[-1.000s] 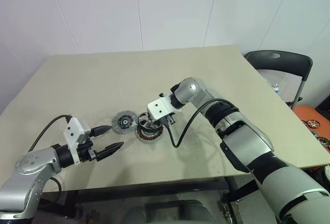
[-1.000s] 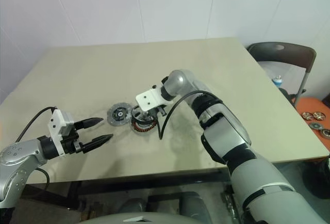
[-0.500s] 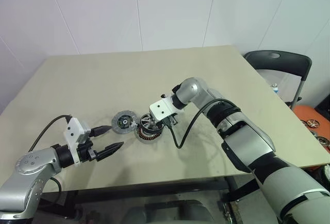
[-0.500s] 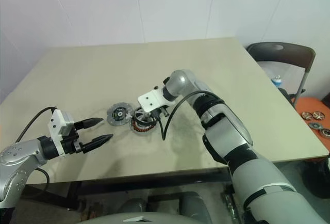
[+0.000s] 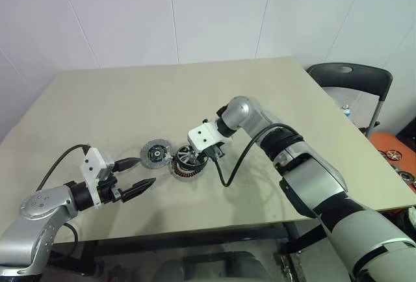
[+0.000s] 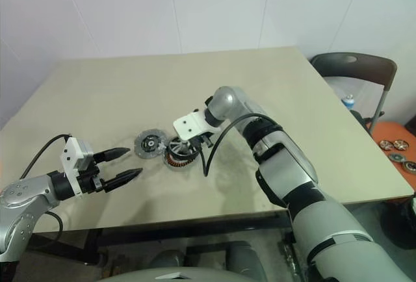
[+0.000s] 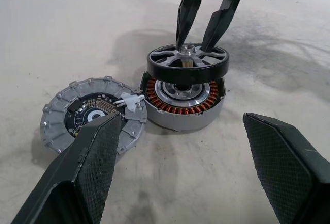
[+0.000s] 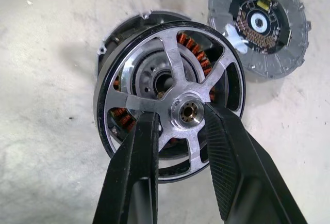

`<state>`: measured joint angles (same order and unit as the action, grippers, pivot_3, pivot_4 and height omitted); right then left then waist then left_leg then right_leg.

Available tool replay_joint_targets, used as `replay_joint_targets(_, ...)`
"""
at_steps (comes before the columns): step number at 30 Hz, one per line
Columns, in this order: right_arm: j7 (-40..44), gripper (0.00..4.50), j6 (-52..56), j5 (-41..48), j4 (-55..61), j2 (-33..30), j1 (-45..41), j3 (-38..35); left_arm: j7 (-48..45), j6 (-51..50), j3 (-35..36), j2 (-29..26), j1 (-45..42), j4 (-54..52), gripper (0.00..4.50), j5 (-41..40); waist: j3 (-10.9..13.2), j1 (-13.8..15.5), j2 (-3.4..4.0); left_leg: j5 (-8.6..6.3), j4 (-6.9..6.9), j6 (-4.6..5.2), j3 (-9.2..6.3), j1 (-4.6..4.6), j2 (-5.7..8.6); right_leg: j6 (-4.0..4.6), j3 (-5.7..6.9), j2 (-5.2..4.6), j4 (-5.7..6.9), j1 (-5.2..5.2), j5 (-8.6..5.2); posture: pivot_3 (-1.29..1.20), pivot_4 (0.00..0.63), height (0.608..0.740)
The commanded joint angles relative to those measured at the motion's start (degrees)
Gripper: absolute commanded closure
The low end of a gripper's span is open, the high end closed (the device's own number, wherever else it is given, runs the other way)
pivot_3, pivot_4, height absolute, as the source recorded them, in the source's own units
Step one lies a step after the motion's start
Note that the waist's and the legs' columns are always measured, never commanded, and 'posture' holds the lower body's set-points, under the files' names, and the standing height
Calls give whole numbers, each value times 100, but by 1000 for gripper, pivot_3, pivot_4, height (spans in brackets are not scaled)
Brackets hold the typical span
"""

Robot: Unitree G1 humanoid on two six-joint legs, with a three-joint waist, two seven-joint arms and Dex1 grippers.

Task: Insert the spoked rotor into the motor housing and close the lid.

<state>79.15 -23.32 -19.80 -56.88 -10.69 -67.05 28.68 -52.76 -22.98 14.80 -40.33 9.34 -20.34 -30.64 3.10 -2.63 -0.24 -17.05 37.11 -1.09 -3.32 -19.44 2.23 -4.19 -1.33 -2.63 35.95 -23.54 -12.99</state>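
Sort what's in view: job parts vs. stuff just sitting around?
Job: spoked rotor, pinched at its hub by the right gripper above the motor housing; lid flat beside it; left gripper open, idle.

Bystanders: folding chair, round parts on the orange surface.

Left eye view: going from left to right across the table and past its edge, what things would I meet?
Left fingers → lid → housing with the rotor held over it → chair

left tool (image 5: 139,173) agape, right tool (image 8: 180,123) pinched, pointing downward
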Motion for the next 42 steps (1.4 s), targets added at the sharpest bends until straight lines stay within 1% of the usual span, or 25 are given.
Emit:
replay_joint_targets(1,-13,3544,26,174,178,51,-107,-112,13,99,64,7,-25,-100,484,-35,0,0,0,0,0,0,0,0,0,0,0,0,0,0,0,0,0,740)
replay_joint_targets(7,-215,3544,17,152,111,104,-120,-110,10,95,59,-3,-56,-84,484,-38,0,4,1,0,0,0,0,0,0,0,0,-1,1,-1,0,0,0,740)
replay_joint_targets(12,-337,3544,79,197,7,128,-292,-179,13,84,52,-2,-51,-95,484,-41,1,6,1,0,1,0,0,-1,1,0,0,-1,0,-1,0,0,0,740)
replay_joint_targets(20,125,3544,106,306,219,-23,-280,-140,15,99,39,23,-47,-91,484,-41,1,6,1,0,0,0,0,-2,1,0,1,1,-1,-1,0,0,0,740)
replay_joint_targets(28,102,3544,183,356,433,66,-114,-107,18,93,28,33,-78,-85,484,-35,1,6,1,0,1,0,0,-2,1,0,0,0,0,-1,0,0,0,740)
replay_joint_targets(36,-113,3544,111,197,231,84,-57,-5,37,99,26,36,-63,-104,484,-36,1,8,1,0,1,0,0,-2,1,0,0,-1,0,-1,0,0,0,740)
replay_joint_targets(42,-116,3544,81,134,192,50,4,84,35,104,47,26,-41,-107,484,-41,1,7,1,0,1,0,0,-2,1,0,0,-1,0,-1,0,0,0,740)
